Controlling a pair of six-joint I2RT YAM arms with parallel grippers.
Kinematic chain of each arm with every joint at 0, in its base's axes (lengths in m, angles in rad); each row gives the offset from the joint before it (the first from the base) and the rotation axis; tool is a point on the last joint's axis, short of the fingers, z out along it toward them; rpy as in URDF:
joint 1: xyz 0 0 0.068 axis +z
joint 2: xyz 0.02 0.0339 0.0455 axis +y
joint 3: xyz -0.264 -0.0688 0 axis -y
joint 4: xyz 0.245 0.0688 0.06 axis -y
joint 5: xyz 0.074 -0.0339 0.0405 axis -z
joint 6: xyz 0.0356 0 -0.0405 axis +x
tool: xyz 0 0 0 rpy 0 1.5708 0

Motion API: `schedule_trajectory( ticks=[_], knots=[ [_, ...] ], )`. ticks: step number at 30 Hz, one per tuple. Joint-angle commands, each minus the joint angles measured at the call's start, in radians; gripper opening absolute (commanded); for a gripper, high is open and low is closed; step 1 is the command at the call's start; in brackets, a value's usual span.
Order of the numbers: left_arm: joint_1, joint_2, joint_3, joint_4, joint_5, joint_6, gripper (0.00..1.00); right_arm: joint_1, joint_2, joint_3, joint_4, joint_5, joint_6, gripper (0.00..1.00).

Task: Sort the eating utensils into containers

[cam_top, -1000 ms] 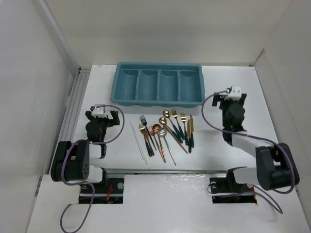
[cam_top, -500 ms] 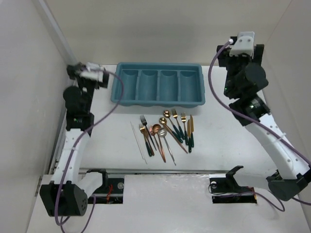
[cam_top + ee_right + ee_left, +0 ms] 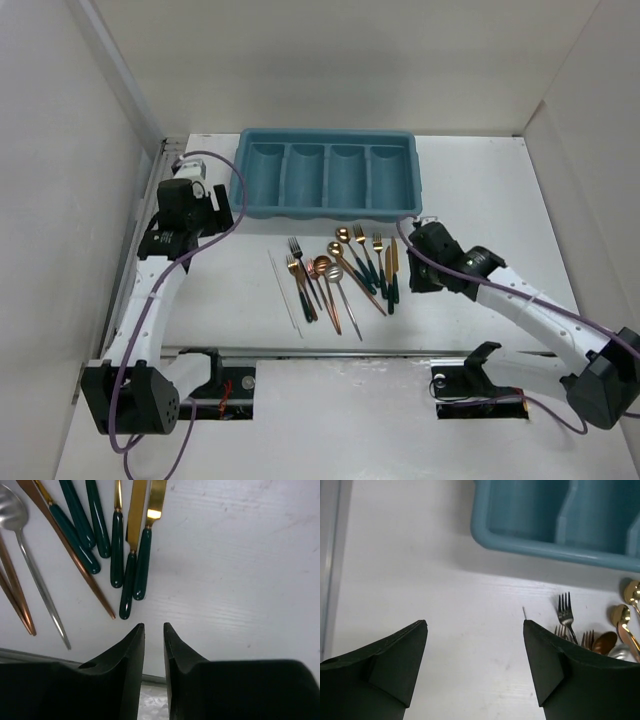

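We judged our right claw (image 3: 153, 626), nearly clenched yet empty, needed widening astride one knife (image 3: 141, 562); left claw (image 3: 475, 625) hung released.

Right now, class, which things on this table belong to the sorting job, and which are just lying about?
Job:
gold cutlery
white chopsticks
teal tray

Lying about:
purple cables
side rail

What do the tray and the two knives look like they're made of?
Tray: likely moulded plastic, matte teal, rounded edges, soft sheen. Knives: gold-toned metal blades, one catching a bright glare; handles glossy dark green, perhaps resin or coated metal, unclear.
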Motion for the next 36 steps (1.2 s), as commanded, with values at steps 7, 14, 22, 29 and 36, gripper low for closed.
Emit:
schedule_trajectory(
  ticks=[7,14,22,29,36],
  knots=[
    [-0.011,-0.062,-0.021,-0.002,0.003,-0.126,0.74,0.004,0.103,-0.014,0.160,-0.152,0.048,0.28],
    [-0.011,-0.104,-0.062,-0.002,0.003,-0.154,0.74,-0.006,0.250,0.008,0.193,-0.128,0.012,0.28],
    [-0.011,-0.124,-0.073,-0.002,-0.007,-0.154,0.75,-0.065,0.341,0.043,0.205,-0.125,-0.015,0.27],
    [-0.011,-0.133,-0.073,-0.002,-0.027,-0.154,0.75,-0.065,0.397,0.025,0.286,-0.191,-0.069,0.30],
    [-0.011,-0.133,-0.073,-0.002,-0.027,-0.154,0.77,-0.078,0.456,0.025,0.256,-0.145,-0.043,0.31]
  ],
)
